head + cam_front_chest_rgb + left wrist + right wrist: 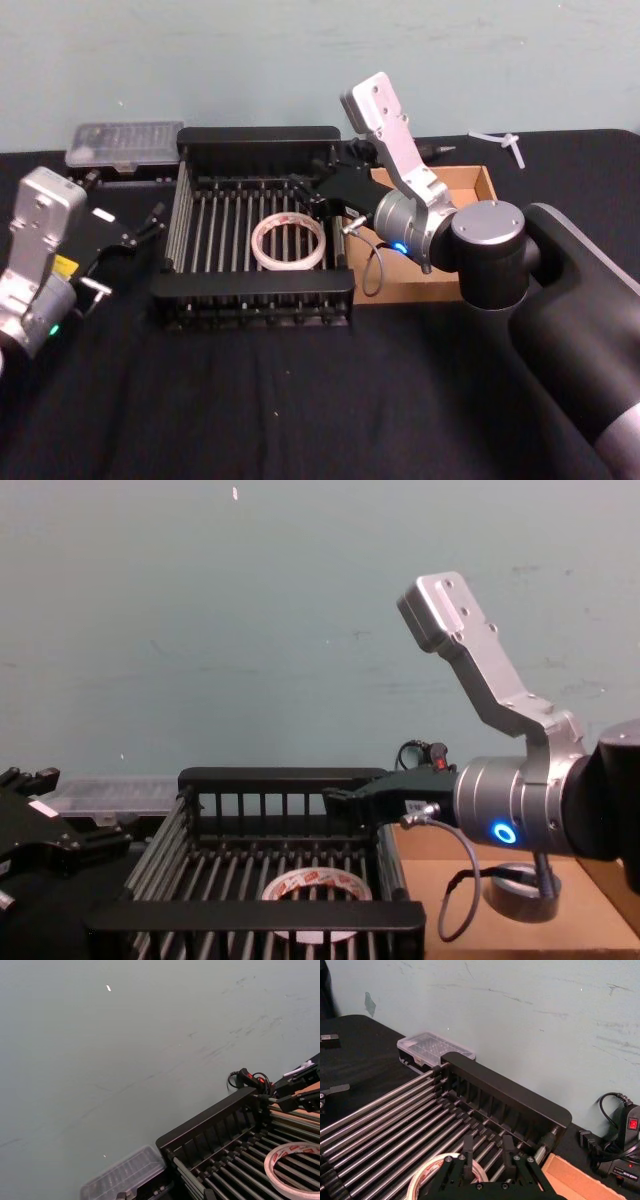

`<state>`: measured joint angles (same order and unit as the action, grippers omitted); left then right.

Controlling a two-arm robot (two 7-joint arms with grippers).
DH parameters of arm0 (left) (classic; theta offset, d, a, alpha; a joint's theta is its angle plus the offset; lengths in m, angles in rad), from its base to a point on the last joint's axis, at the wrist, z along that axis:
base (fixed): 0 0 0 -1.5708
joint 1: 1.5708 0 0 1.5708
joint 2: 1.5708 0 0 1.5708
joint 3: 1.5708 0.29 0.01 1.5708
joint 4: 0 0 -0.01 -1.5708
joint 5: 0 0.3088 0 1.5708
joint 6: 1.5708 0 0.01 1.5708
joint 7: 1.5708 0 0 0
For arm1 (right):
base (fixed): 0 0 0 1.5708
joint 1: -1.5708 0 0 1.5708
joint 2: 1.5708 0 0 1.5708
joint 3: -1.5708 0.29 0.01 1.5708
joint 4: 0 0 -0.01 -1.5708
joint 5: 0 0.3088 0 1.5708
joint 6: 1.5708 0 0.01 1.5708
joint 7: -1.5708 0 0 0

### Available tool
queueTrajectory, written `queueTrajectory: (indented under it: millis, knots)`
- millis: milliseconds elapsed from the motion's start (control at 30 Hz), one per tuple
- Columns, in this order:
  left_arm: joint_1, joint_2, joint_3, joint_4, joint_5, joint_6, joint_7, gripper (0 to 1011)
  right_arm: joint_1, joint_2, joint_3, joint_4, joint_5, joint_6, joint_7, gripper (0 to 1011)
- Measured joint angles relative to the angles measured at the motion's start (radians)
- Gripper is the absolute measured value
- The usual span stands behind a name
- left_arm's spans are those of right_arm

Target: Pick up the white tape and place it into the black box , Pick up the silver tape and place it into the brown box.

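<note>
On the barred bottom of the black box [262,148] lies the white tape [288,242], flat and toward the right wall — the first placement reads as done. Above that wall, over the seam between crate and brown box [478,178], hangs the right gripper [333,214], fingers slightly parted and holding nothing; its height suggests clearance over the rim. Beneath the right arm, the silver tape [518,890] appears in the chest view to rest inside the cardboard box, though its footing is partly hidden. Left of the crate, over the counter [250,400], the left gripper [152,226] sits idle — its fingers are wide apart.
</note>
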<state>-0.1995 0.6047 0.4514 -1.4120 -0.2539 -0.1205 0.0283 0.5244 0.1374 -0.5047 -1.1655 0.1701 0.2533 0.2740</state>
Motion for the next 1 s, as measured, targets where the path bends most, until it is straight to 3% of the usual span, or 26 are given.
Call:
queueTrajectory:
  millis: [233,267,533,733,1000]
  knots:
    - [0.000,0.000,0.000,0.000,0.000,0.000,0.000,1001,0.000,0.000,0.000,-0.001,0.001,0.001,0.000,544]
    - [0.000,0.000,0.000,0.000,0.000,0.000,0.000,1001,0.000,0.000,0.000,-0.001,0.001,0.001,0.000,615]
    - [0.000,0.000,0.000,0.000,0.000,0.000,0.000,1001,0.000,0.000,0.000,-0.001,0.002,0.001,0.000,863]
    - [0.000,0.000,0.000,0.000,0.000,0.000,0.000,1001,0.000,0.000,0.000,-0.001,0.002,0.001,0.000,1002]
    - [0.000,0.000,0.000,0.000,0.000,0.000,0.000,1001,0.000,0.000,0.000,-0.001,0.002,0.001,0.000,1002]
